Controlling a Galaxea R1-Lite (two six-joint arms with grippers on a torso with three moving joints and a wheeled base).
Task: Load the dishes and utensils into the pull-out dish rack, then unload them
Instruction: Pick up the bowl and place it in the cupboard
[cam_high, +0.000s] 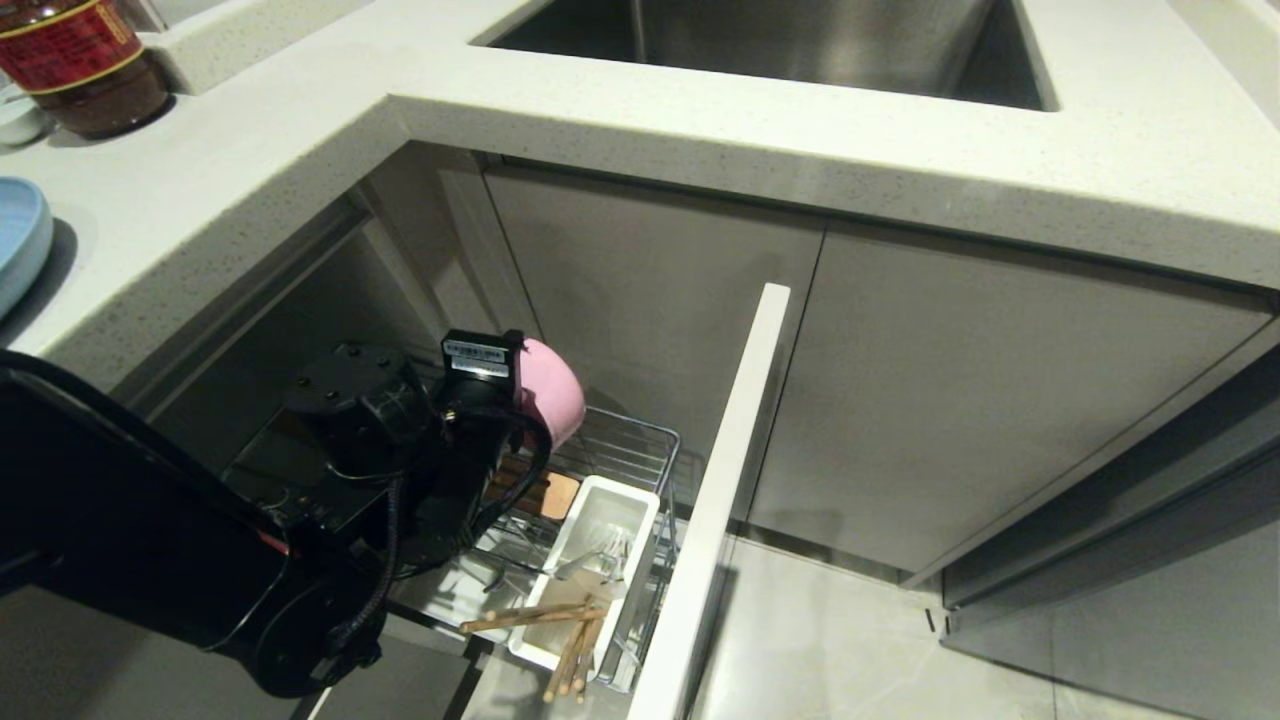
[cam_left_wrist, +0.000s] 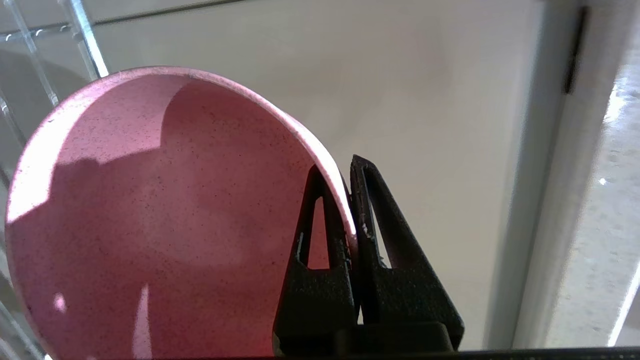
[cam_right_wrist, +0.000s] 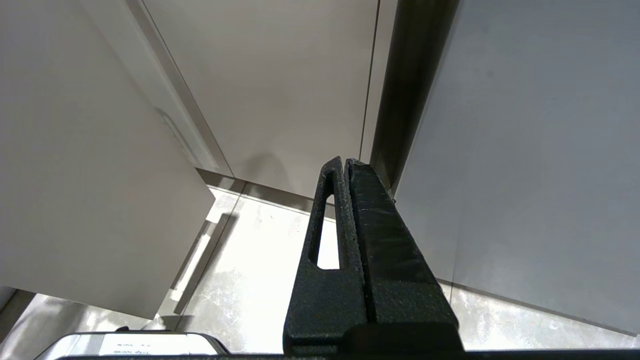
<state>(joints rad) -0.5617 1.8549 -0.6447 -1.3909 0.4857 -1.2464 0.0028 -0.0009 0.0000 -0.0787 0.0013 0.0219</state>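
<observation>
Speckled white counter runs round a corner in the head view, with a steel sink set into it at the top and grey cabinet doors below. At the counter's left edge a light-blue plate is partly seen, and behind it stands a dark jar with a red label. Below the counter the rack is pulled out, its white front panel running down the middle of the view. Within the wire basket a white rectangular tray is seen, and the fork appears to lie in it, though this is hard to make out. The chopsticks are laid across the near end of the tray, some of their ends sticking out over its edge. A wooden strip is partly seen beside the tray. The pink bowl is held above the far part of the basket, tilted on its side, by the left gripper. In the left wrist view its fingers are seen closed on the rim, one inside the bowl and one outside. The right gripper is seen only in its own wrist view, fingers pressed together with nothing between them, pointing toward cabinet fronts and a pale floor.
</observation>
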